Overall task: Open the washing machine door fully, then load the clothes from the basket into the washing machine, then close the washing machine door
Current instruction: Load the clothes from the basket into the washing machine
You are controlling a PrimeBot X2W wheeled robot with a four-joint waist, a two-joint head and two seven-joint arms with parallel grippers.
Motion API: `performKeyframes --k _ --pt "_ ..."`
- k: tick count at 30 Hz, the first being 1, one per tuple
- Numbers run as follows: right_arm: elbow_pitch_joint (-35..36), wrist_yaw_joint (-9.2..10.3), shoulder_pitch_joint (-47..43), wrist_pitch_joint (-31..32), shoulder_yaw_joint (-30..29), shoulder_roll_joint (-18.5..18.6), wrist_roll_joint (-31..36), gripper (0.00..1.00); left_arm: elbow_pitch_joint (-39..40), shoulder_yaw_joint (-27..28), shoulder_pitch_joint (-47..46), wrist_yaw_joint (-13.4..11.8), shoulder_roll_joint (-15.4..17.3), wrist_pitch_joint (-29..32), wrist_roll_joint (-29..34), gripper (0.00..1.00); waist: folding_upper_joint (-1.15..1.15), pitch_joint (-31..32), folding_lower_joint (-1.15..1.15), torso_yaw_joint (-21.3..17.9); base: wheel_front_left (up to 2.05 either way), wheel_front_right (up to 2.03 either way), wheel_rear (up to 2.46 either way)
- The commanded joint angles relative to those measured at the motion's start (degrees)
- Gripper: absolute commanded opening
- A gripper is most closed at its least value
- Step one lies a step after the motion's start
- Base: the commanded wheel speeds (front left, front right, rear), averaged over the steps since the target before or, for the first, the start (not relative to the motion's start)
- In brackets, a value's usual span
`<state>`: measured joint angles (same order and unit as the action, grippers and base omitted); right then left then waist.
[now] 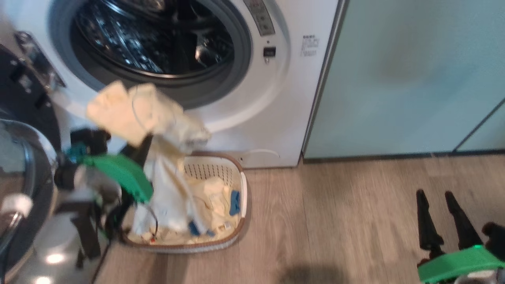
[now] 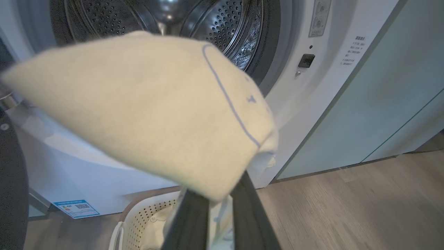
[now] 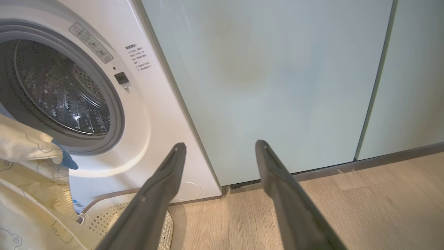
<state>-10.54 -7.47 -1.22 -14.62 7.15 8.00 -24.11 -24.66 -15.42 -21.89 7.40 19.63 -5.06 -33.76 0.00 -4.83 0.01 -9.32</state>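
My left gripper (image 2: 218,203) is clamping a pale yellow garment (image 2: 138,111), which is hanging before the washing machine (image 1: 292,98) opening, above the basket (image 1: 236,165). More clothes (image 1: 215,193) are lying in the basket. My right gripper (image 3: 220,144) is standing wide open, gripping nothing, over the floor (image 1: 335,217). The garment is covering my left fingertips. The head view's left edge is cutting off the door (image 1: 23,165).

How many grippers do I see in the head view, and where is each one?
2. The left gripper is at the lower left, beside the basket, fingers shut on the clothes. The right gripper is at the lower right, above the floor, fingers open and empty.
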Motion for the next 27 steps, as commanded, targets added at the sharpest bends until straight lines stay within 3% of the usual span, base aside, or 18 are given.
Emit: performKeyframes --k 1,16,27 --pt "2.07 -0.02 3.86 -0.38 1.00 0.24 0.33 1.00 0.99 1.84 -6.08 0.01 3.07 0.69 -0.68 0.00 0.00 -3.33 -0.01 -1.36 0.00 0.00 0.00" --pt "3.20 -0.02 14.15 -0.38 3.05 -2.84 1.08 1.00 -8.69 -4.27 -33.80 0.08 13.21 6.42 -6.61 0.00 0.00 -20.15 -0.01 -5.95 0.00 0.00 0.00" --pt "3.98 -0.02 18.72 -0.38 3.35 -4.36 1.20 1.00 -12.80 -8.85 -45.89 0.08 15.30 9.89 -9.14 0.00 0.00 -28.13 -0.01 -8.05 0.00 0.00 0.00"
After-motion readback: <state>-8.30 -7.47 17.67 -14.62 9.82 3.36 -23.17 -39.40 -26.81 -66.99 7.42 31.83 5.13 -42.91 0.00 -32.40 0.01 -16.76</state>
